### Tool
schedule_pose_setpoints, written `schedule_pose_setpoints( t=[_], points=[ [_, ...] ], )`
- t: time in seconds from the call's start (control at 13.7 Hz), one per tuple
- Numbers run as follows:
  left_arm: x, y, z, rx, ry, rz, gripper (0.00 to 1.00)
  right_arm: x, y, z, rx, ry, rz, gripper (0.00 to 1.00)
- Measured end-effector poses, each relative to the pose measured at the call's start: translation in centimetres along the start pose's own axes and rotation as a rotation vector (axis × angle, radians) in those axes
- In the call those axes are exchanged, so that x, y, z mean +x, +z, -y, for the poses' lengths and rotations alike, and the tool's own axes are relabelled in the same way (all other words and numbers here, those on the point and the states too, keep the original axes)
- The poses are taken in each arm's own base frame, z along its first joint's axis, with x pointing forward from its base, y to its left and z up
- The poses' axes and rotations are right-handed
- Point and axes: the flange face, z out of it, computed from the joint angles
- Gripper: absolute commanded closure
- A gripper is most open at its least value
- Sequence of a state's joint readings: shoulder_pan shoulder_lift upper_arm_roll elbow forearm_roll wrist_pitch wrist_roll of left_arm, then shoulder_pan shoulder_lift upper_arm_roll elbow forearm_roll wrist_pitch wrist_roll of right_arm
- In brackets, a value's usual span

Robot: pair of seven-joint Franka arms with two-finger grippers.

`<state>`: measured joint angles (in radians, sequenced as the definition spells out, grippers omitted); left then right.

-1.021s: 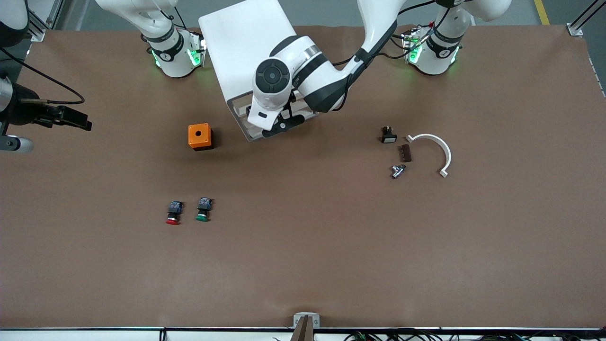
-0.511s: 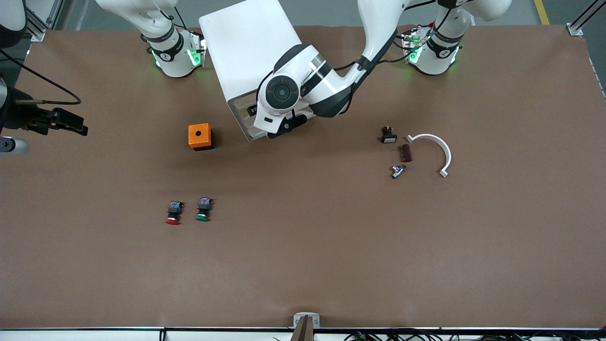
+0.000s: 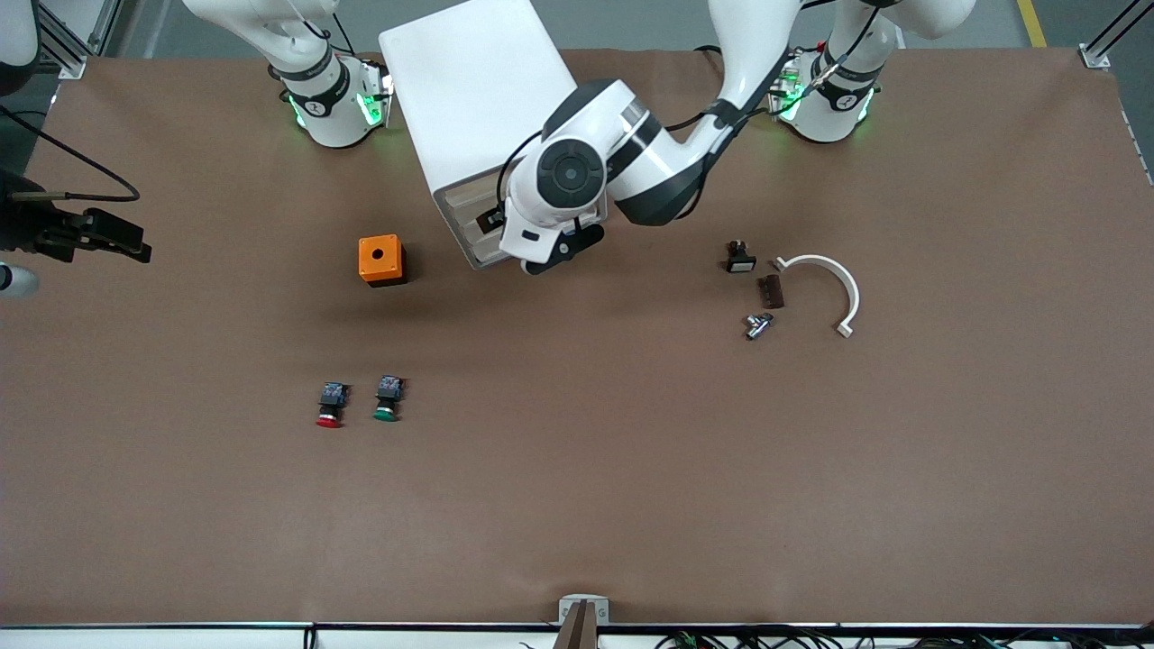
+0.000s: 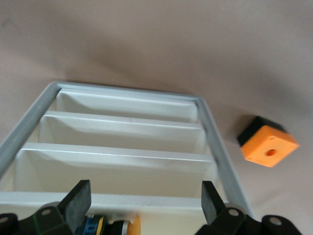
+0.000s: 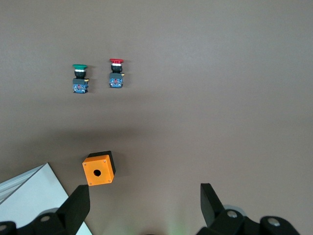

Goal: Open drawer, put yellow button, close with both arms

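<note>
**A:** Tabletop (image 3: 631, 469), cabinet (image 3: 469, 90) by the arms' bases. Which step do we log?

**B:** Placing looks done. The left hand (image 4: 146, 191) hangs over the drawer (image 4: 161, 203), fingers spread and empty. The yellow button (image 4: 128, 226) lies in the drawer just beneath it.

**A:** And the right hand (image 5: 144, 193)?

**B:** Spread wide, empty, waiting over the tabletop at the right arm's end. Next, we judge, both hands must meet the drawer front squarely and push it shut.

Yellow button (image 4: 128, 226) in drawer (image 4: 122, 198)
</note>
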<state>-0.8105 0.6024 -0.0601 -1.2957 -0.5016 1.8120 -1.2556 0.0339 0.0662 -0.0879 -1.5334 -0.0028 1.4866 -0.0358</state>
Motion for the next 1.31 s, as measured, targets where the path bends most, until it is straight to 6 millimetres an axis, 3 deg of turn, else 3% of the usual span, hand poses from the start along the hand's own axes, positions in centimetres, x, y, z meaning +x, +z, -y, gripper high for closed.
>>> schedule_pose_setpoints(
  t=[0.22, 0.36, 0.58, 0.73, 0.88, 1.02, 1.31],
  points=[
    [2.4, -6.8, 1.9, -0.027, 0.032, -0.055, 0.01, 0.0, 0.0, -0.1, 0.0, 0.001, 0.0, 0.0],
    [4.2, -13.6, 4.3, -0.086, 0.059, -0.085, 0.01, 0.1, 0.0, -0.1, -0.001, 0.001, -0.004, 0.0],
    [7.4, -25.0, 10.8, -0.161, 0.096, -0.126, 0.01, 0.2, 0.0, -0.2, -0.002, 0.002, -0.009, 0.0],
    [9.7, -30.5, 16.1, -0.165, 0.138, -0.147, 0.01, 0.3, 0.2, -0.2, -0.002, 0.003, -0.009, 0.0],
    [12.4, -33.5, 20.9, -0.12, 0.195, -0.169, 0.01, 0.7, 0.3, -0.2, -0.003, 0.003, -0.015, 0.0],
    [14.8, -35.0, 24.5, -0.056, 0.241, -0.193, 0.01, 1.0, -0.7, -0.2, -0.005, 0.003, -0.045, 0.0],
    [18.4, -37.2, 29.2, 0.019, 0.293, -0.257, 0.01, 0.8, -2.7, -0.3, -0.006, 0.006, -0.083, 0.0]
  ],
)
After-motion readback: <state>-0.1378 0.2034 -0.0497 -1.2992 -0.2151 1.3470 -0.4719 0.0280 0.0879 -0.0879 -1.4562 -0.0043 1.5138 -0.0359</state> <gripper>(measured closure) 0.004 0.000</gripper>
